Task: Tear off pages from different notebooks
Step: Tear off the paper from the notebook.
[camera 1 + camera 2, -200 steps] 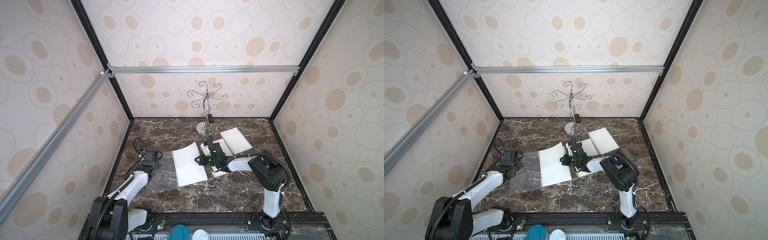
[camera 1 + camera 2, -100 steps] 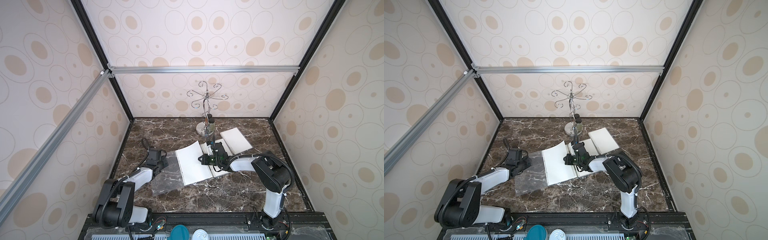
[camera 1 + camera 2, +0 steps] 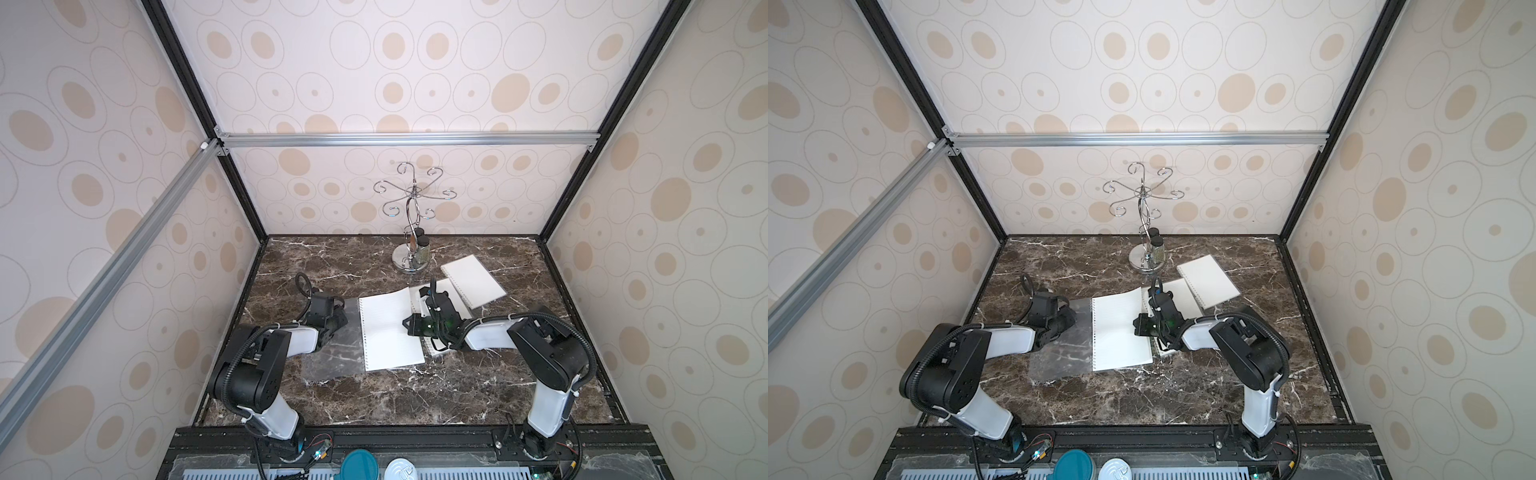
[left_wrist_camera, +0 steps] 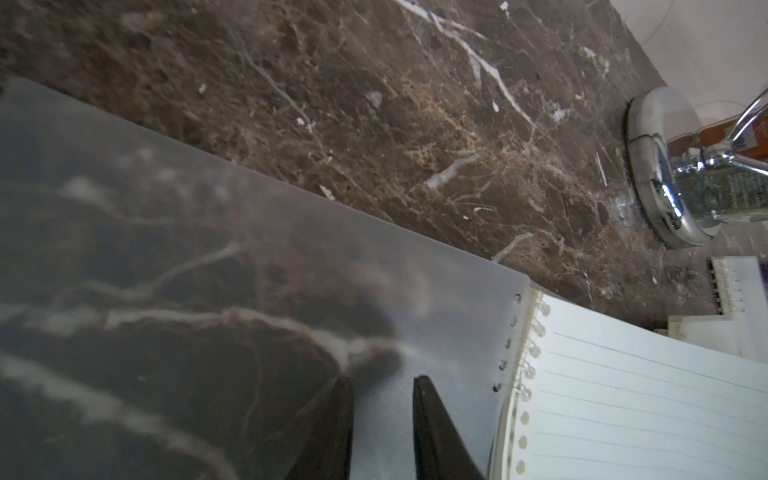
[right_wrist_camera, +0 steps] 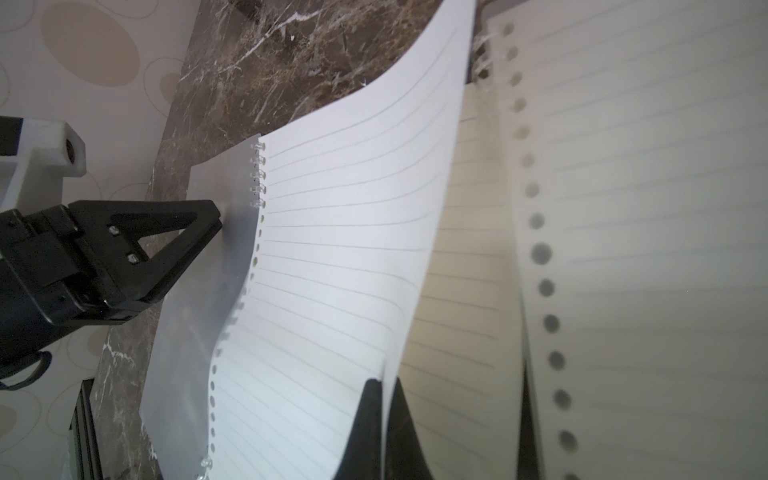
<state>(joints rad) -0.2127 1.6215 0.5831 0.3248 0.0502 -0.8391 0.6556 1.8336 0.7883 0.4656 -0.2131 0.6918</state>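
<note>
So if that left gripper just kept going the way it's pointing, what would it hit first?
Most likely the notebook's translucent cover: the left gripper slants down at it, its tips apparently touching. Past it would be the marble table, though depth is hard to judge.

Standing here, I can't read a single word or number anywhere. The small jar (image 4: 723, 195) at the foot of the chrome stand (image 4: 648, 166) wears a label of fine print, too blurred to make out. The lined page (image 3: 388, 332) carries only ruled lines, as far as I can see.
</note>
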